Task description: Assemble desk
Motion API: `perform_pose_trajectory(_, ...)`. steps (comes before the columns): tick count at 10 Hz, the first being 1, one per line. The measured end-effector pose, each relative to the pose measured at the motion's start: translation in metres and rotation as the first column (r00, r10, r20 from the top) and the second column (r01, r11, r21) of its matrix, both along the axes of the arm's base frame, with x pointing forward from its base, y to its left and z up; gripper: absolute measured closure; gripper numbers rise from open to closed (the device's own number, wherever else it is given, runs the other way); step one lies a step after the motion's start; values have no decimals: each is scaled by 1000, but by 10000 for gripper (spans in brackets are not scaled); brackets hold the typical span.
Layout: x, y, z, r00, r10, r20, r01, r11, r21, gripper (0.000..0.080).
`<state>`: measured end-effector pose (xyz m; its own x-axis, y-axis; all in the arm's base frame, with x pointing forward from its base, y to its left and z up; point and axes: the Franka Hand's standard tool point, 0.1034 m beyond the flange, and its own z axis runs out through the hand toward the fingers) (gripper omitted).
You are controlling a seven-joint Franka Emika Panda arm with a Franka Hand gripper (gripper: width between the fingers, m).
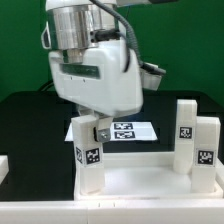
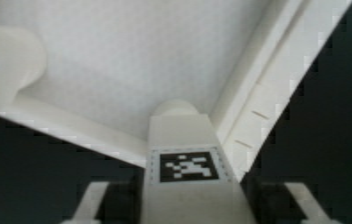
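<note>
Here the arm's fingers (image 1: 97, 133) pinch a square white leg (image 1: 89, 152) near its upper end, holding it upright over a corner of the tabletop panel (image 1: 140, 178), the landmark for everything else. In the wrist view the same leg (image 2: 189, 150) sits between the two fingers (image 2: 98, 203), tag facing the camera, with the panel's rim (image 2: 271, 80) running just beside it. Two more legs (image 1: 196, 140) stand at the panel's two corners on the exterior view's right, and the marker board (image 1: 128, 130) lies on the black desk (image 1: 30, 115) behind the panel. The leg appears to be at its corner socket, though the socket itself is hidden. The chief risk is a tilted or offset leg: it would jam against the rim, or push the panel along the desk rather than seat.
</note>
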<state>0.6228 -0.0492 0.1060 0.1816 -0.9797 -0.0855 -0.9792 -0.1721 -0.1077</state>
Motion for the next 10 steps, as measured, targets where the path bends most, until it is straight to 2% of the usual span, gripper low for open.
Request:
perform_pose_trajectory(1, 1, 1, 0, 982, -189, -13, 189, 981, 39, 515)
perform_pose_trajectory(2, 3, 1, 1, 950, -312, -28, 313, 948, 59, 515)
perform_pose_trajectory(3, 2, 3, 1, 933, -357, -39, 359, 931, 62, 515)
perform_pose_trajectory(5, 1, 7, 0, 929, -366, -47, 368, 928, 63, 515)
perform_pose_trajectory(7, -1, 5, -1, 996, -91, -11, 91, 995, 36, 515)
perform_pose_trajectory(8, -1, 4, -2, 993, 114, 17, -115, 993, 20, 345)
perform_pose_trajectory(9, -3, 5, -2, 965, 262, 21, -262, 965, 8, 345)
perform_pose_trajectory(10, -3, 4, -2, 954, 299, 26, -299, 954, 2, 198)
